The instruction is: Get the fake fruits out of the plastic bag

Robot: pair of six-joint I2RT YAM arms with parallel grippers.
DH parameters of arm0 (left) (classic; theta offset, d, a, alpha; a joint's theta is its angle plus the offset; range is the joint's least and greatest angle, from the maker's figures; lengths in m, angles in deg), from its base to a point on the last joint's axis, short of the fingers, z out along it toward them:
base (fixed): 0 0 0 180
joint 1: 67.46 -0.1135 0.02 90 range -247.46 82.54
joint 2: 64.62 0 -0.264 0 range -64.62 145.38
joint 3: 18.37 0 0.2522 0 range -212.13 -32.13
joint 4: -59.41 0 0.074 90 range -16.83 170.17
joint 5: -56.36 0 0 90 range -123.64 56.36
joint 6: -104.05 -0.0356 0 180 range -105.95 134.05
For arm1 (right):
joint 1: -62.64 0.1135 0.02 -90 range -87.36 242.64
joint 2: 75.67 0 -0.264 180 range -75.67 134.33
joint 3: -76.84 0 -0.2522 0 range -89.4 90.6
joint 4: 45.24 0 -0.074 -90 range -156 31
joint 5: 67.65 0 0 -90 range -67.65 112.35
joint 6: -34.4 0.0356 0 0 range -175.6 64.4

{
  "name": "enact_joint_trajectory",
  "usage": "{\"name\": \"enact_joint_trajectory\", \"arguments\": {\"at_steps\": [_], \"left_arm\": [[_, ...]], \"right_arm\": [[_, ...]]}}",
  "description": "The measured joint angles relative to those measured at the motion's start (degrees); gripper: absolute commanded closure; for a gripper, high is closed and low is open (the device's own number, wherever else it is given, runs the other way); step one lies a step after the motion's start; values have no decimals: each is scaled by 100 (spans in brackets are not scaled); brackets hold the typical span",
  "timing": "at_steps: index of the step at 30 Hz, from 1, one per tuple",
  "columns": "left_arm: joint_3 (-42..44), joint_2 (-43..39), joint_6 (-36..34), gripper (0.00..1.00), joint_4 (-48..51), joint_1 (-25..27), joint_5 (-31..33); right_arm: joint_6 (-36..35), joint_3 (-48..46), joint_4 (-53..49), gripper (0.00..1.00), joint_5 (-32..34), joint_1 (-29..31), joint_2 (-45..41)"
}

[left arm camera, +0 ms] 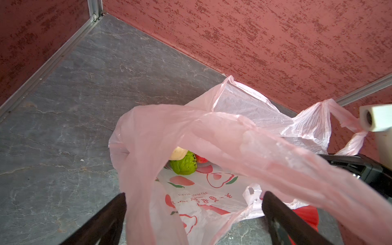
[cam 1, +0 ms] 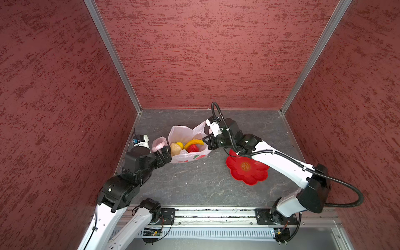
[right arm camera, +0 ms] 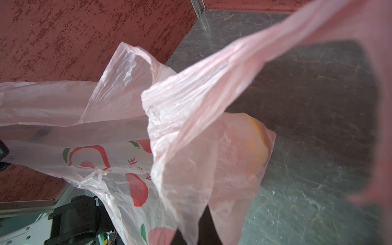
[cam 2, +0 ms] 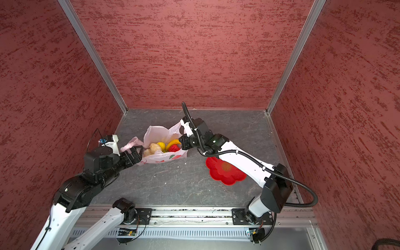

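Pale-pink plastic bag lying open, fake fruits inside it, left gripper spread wide at its left handle, right gripper pinching its right edge.

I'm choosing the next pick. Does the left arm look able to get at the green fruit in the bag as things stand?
Probably not cleanly: the left tool is open, but a handle loop of the bag hangs between its fingers, in front of the green fruit.
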Motion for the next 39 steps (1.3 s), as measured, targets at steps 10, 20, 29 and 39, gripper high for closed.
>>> {"name": "enact_joint_trajectory", "arguments": {"at_steps": [10, 20, 29, 39], "left_arm": [[-227, 4, 0, 0, 688, 4, -509], [-1311, 586, -643, 0, 1473, 4, -621], [-1471, 1266, -1370, 25, 1429, 4, -614], [-1126, 883, -1403, 87, 1220, 4, -501]], "right_arm": [[269, -354, -249, 100, 238, 216, -520], [313, -354, -275, 100, 304, 216, -498], [313, -354, -229, 100, 350, 216, -400], [382, -409, -197, 72, 494, 216, -291]]}}
